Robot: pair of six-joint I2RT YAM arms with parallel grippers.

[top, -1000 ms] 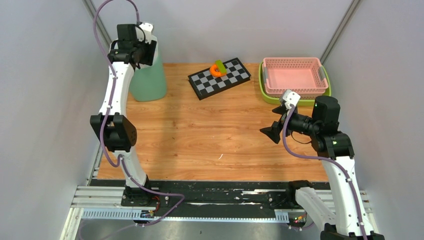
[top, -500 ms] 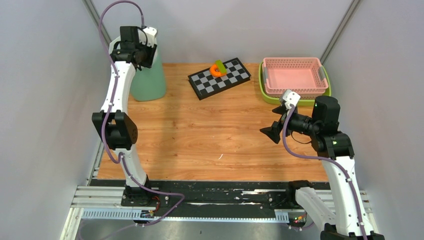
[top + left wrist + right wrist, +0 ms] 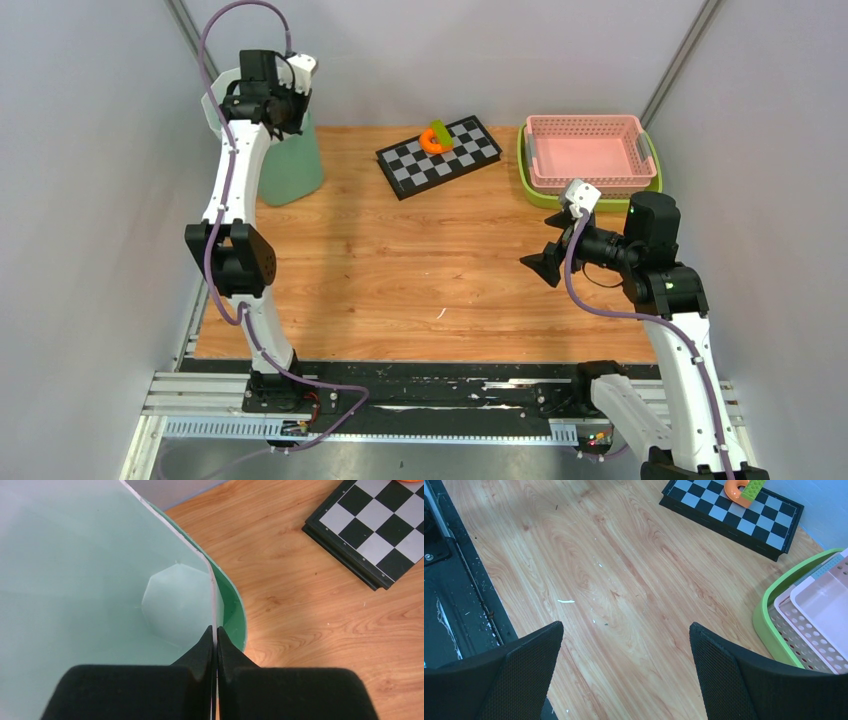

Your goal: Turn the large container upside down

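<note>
The large container [image 3: 296,166] is a tall pale green tub at the table's back left corner, leaning toward the left wall. My left gripper [image 3: 268,103] is above it, shut on its thin rim. In the left wrist view the two black fingers pinch the wall's edge at the left gripper [image 3: 214,630], one inside and one outside, with the container's [image 3: 100,570] inner bottom visible below. My right gripper [image 3: 546,265] hovers over the right side of the table, open and holding nothing; the right gripper [image 3: 625,626] shows only bare wood between its fingers.
A chessboard [image 3: 440,157] lies at the back centre with an orange ring and a green block [image 3: 434,138] on it. A pink basket [image 3: 590,150] sits in a green tray [image 3: 530,188] at the back right. Grey walls close in on both sides.
My left gripper has closed on the container's rim, and the container has tipped and shifted toward the left wall. The right arm has not moved.
</note>
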